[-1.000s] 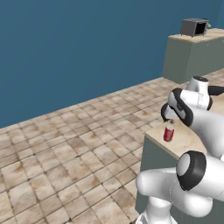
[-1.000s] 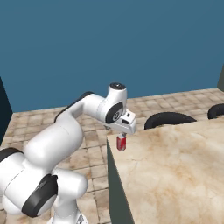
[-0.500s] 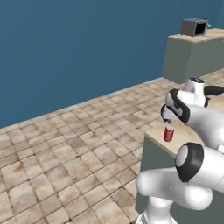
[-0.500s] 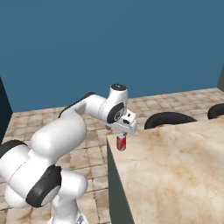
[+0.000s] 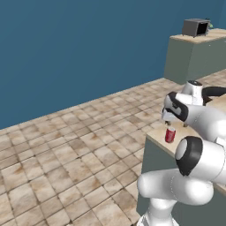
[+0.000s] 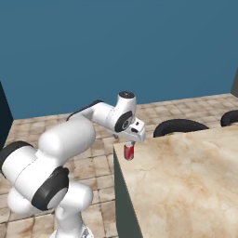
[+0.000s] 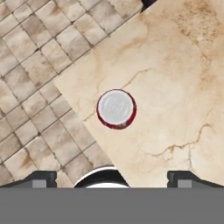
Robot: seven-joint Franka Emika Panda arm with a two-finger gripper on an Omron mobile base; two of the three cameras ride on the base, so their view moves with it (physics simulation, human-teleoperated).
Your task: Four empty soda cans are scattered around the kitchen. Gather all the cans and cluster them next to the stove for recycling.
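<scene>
One red soda can (image 7: 116, 108) with a silvery top stands upright near the corner of a beige marble counter (image 7: 175, 78). My gripper (image 7: 113, 178) hangs above and a little to one side of it, open, with its fingertips (image 7: 41, 177) wide apart and nothing between them. In the side views the can (image 6: 128, 151) (image 5: 170, 134) sits just below the gripper (image 6: 130, 140) (image 5: 170, 122), with a small gap between them. The stove is out of view.
The counter (image 6: 186, 181) drops off to tan tiled floor (image 5: 66, 159) close by the can on two sides. Two black curved shapes (image 6: 179, 126) rise past its far edge. A dark boxy appliance (image 5: 196, 27) sits on a distant grey-green cabinet (image 5: 194, 57).
The gripper stays above and a little to one side of the can with its jaws open. The arm's elbow and lower links have shifted a little; the can has not moved.
</scene>
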